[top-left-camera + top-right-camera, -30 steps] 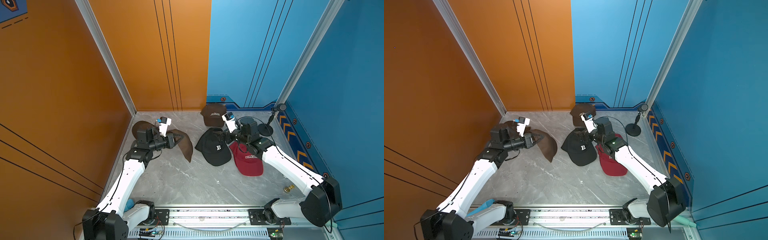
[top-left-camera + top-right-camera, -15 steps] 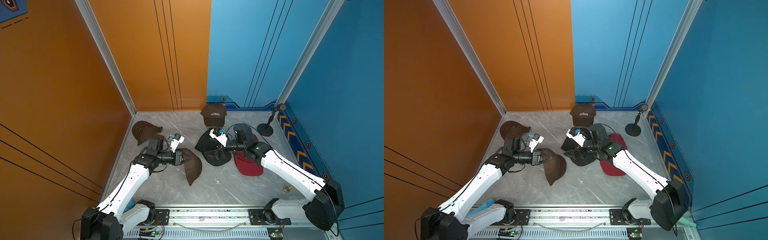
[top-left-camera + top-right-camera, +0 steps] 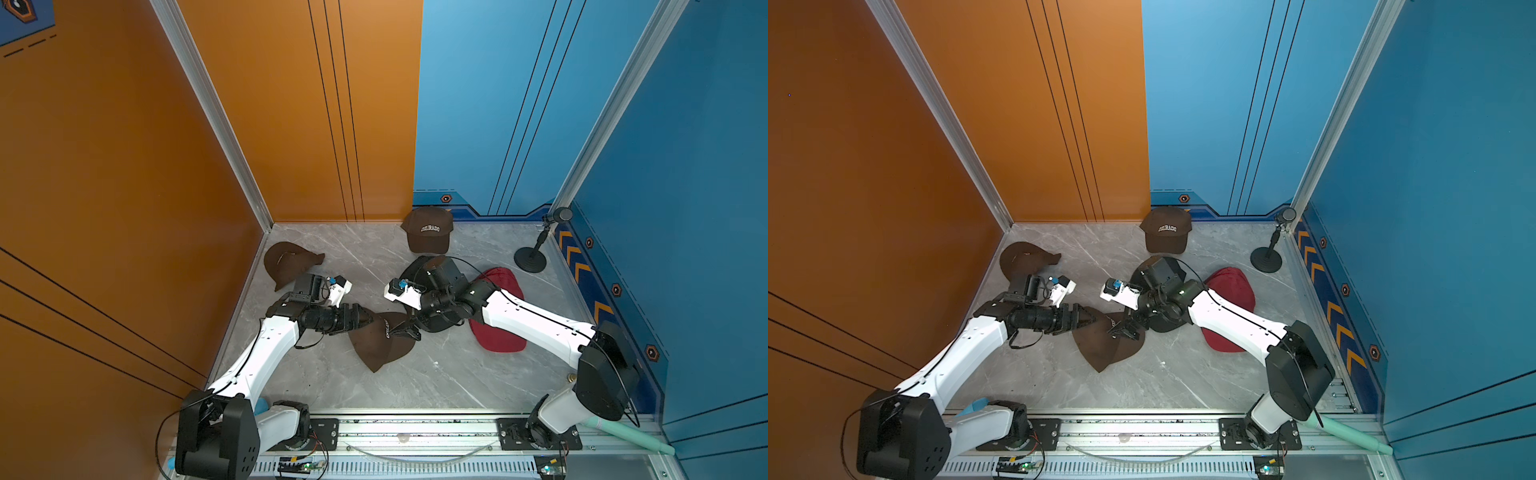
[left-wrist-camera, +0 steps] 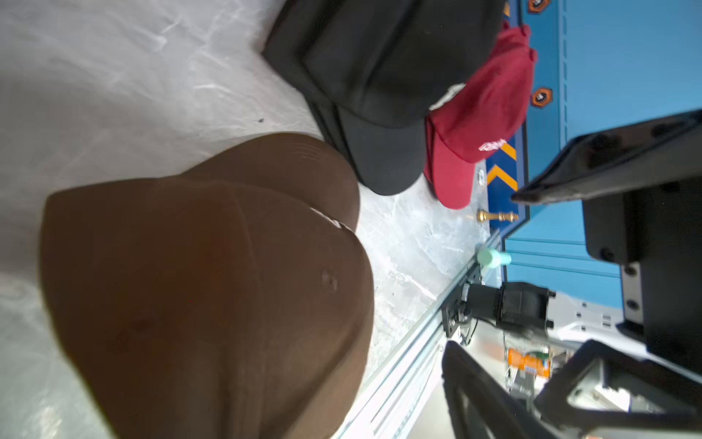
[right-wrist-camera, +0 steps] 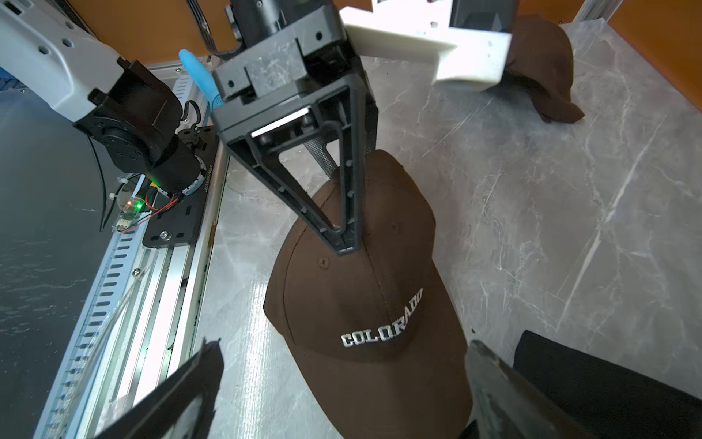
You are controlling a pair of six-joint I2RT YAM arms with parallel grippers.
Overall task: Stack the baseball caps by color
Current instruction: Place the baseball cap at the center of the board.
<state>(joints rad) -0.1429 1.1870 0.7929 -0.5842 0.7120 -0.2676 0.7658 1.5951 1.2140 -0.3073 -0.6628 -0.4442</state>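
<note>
A dark brown COLORADO cap (image 3: 382, 345) (image 5: 364, 304) lies mid-floor. My left gripper (image 3: 371, 320) (image 4: 478, 271) points at its crown; in its own wrist view the jaws stand apart, holding nothing. My right gripper (image 3: 405, 331) (image 5: 342, 353) is wide open, its fingers on either side of this cap's brim. A second brown cap (image 3: 289, 264) lies back left, and a third with COLORADO lettering (image 3: 428, 230) sits by the back wall. Stacked black caps (image 4: 380, 76) and a red cap (image 3: 500, 338) (image 4: 486, 114) lie under my right arm.
A black microphone stand (image 3: 530, 259) rises at the back right corner. A small gold piece (image 4: 497, 216) lies near the right wall. The metal rail (image 3: 415, 428) runs along the front edge. Orange and blue walls close in three sides.
My left arm brought the brown cap from back left to mid-floor and its jaws opened. My right gripper swung from the black and red caps over to this cap's brim.
</note>
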